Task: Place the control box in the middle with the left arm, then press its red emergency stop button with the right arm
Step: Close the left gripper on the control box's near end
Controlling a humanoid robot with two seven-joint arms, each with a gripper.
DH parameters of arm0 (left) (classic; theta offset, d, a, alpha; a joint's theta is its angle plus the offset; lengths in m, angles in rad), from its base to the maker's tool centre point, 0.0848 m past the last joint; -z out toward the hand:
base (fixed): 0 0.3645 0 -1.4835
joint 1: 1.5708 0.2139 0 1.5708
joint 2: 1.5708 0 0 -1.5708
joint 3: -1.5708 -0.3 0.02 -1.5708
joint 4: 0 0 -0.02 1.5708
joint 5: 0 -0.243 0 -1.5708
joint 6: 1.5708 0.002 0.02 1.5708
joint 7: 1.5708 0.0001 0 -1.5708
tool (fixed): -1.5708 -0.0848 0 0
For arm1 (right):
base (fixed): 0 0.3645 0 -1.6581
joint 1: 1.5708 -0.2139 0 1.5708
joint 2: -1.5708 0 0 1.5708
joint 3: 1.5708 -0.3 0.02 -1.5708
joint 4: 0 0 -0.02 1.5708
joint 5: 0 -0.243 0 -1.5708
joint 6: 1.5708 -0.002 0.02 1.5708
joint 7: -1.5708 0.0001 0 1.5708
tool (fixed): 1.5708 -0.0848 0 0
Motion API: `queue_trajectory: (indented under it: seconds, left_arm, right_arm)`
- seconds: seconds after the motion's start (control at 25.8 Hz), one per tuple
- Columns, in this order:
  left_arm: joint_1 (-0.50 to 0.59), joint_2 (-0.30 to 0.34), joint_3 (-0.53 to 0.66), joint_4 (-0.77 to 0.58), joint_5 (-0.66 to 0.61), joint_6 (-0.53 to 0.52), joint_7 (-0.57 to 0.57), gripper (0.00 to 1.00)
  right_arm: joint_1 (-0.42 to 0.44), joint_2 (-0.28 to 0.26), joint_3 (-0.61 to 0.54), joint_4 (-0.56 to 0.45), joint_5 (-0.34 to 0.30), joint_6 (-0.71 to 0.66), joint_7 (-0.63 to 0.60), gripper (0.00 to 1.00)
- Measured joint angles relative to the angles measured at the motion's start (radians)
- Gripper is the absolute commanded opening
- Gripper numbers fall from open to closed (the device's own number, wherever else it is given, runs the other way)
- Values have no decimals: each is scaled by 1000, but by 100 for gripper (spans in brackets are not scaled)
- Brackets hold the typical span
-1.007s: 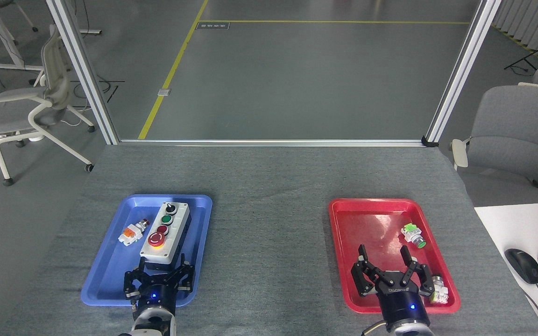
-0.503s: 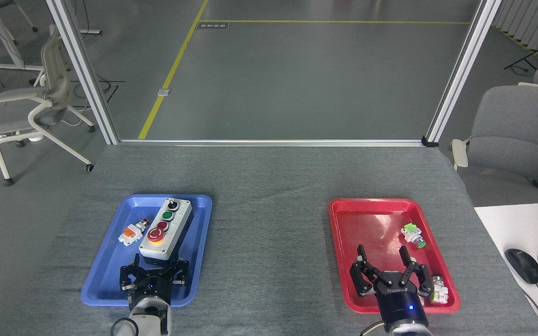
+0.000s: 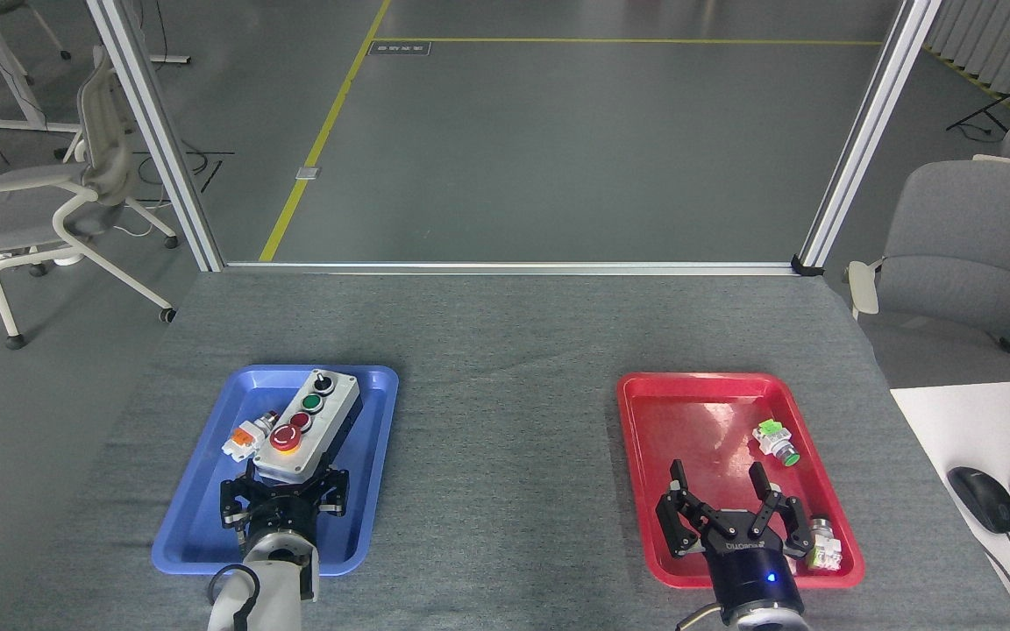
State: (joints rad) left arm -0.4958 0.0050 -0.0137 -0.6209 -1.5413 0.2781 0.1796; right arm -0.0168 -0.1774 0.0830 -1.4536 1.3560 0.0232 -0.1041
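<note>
So, grip: our left claw [image 3: 284, 492] is open at the control box's near end, in the blue tray [image 3: 207, 517].
Risk: we're thinking that end-push is nudging it toward the orange switch [image 3: 246, 438].
Room: middle [image 3: 505, 456] is looking wide open.
Right claw [image 3: 726, 506]: hanging spread over the red tray [image 3: 672, 561].

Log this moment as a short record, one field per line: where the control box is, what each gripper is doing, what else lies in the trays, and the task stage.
control box: in the blue tray, lying on its floor
left gripper: open at the box's near end
right gripper: open, empty, above the red tray
red emergency stop button: not pressed yet
blue tray extras: orange-and-white switch part beside the box
red tray extras: green-tipped switch part
middle: bare, box not there yet
stage: moving in to grip the box
</note>
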Motion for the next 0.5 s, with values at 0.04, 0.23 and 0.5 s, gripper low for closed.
queue_trajectory:
  seconds: [0.04,0.23,0.5]
  left_arm:
    - [-2,0,0,1,4,-3,0,100]
    - [3,2,0,-14,28,-32,44,100]
    - [8,2,0,-35,61,-81,112,100]
  right_arm:
    - [0,1,0,0,0,0,0,98]
    - [0,3,1,1,0,0,-2,98]
    - [1,5,1,2,1,1,-15,98]
